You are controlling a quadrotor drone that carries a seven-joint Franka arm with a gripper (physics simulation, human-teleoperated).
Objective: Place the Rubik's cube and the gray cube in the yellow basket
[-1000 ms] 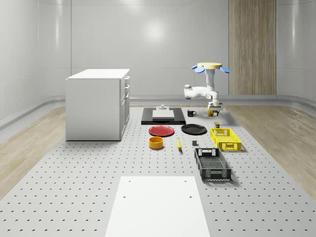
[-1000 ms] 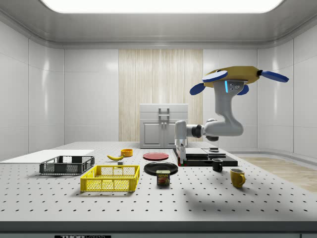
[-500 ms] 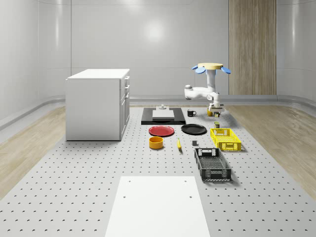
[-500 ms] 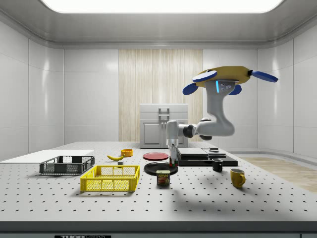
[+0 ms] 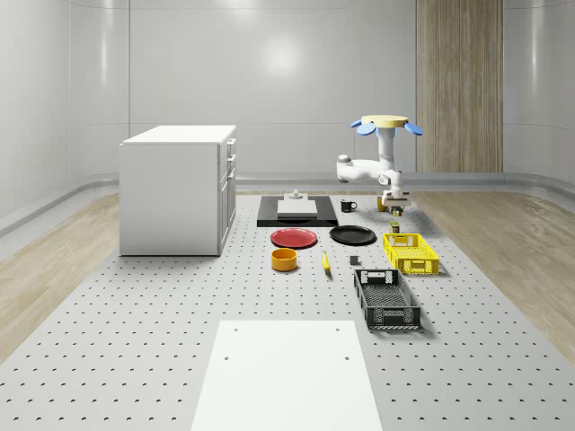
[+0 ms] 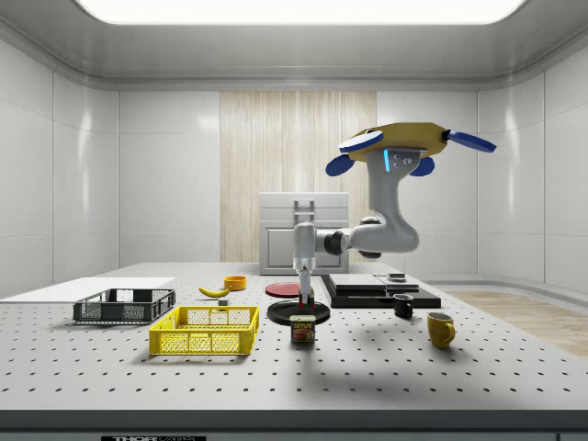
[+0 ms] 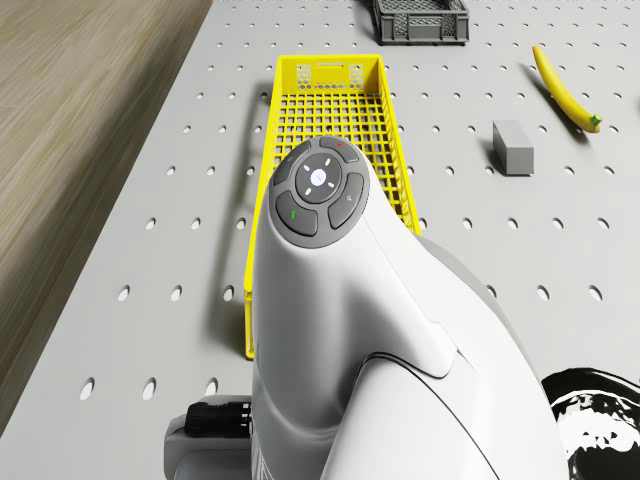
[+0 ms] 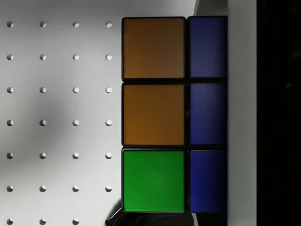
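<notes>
Counted: two baskets, one yellow [image 5: 411, 252], one dark [image 5: 386, 298]; two plates, red [image 5: 294, 237] and black [image 5: 352, 234]; two mugs [image 6: 403, 306]; one banana [image 5: 325, 261]; one gray cube [image 7: 512, 146].

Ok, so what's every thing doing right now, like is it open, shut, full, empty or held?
Drone: hovering over the table.
Gripper: shut on the Rubik's cube, low over the table.
Rubik's cube: held in the gripper.
Gray cube: lying on the table, not in a basket.
Yellow basket: empty.
Black basket: looks empty.
Cabinet: drawers shut.
Yellow mug: upright.
</notes>
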